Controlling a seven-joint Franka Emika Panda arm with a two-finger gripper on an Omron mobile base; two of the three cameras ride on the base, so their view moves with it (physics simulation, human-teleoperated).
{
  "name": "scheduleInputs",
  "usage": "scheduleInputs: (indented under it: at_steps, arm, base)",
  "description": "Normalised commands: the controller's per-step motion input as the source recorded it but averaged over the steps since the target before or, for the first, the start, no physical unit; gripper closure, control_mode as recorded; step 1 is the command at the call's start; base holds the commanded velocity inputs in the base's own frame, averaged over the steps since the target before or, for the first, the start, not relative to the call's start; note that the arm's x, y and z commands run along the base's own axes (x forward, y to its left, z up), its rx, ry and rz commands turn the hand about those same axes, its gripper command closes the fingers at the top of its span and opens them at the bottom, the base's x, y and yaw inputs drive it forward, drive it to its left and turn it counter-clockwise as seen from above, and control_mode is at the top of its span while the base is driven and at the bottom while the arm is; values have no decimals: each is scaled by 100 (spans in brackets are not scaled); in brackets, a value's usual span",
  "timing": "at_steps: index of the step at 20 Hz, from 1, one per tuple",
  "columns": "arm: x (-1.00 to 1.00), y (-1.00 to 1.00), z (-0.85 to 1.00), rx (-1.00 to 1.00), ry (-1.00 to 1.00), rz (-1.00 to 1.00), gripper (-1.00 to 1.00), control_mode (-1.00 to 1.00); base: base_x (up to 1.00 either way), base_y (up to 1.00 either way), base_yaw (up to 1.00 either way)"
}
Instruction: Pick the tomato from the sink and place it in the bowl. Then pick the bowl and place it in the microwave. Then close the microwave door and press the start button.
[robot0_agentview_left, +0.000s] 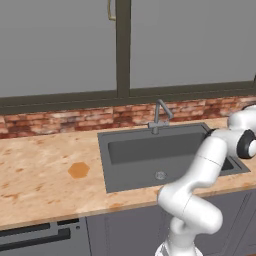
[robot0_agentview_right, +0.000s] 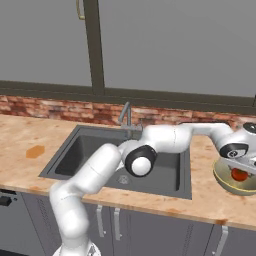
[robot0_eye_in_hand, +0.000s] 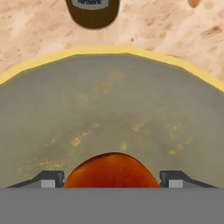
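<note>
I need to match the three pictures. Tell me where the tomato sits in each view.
Left base view: not in it.
Right base view: tomato at the right edge, inside the bowl, under the hand.
Hand view: bottom centre, resting in the bowl.
Shared landmark: the bowl.

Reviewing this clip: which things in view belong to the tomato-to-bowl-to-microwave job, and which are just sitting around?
Part of the job:
- tomato, in the bowl between the open fingers of the gripper
- bowl, on the counter right of the sink

Just lying about:
- sink
- faucet
- dark brown container beyond the bowl
- orange hexagonal patch on the counter
</note>
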Motion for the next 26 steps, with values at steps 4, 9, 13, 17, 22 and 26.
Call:
scheduleInputs:
  at_steps: [4, 9, 13, 17, 22, 26]
  arm:
    - [-4, 9, 20, -4, 0, 9, -100, -100]
    - [-39, 64, 21, -19, 0, 14, -100, -100]
    - [-67, 100, 6, -36, 5, 27, -100, -100]
    - [-60, 100, -11, -39, 12, 34, -100, -100]
    - [-36, 98, -55, -29, 14, 37, -100, -100]
    - [2, 48, -28, -16, 19, 26, -100, -100]
  base:
    - [0, 0, 0]
    - [0, 0, 0]
    - [0, 0, 0]
    - [0, 0, 0]
    - [0, 0, 0]
    - [0, 0, 0]
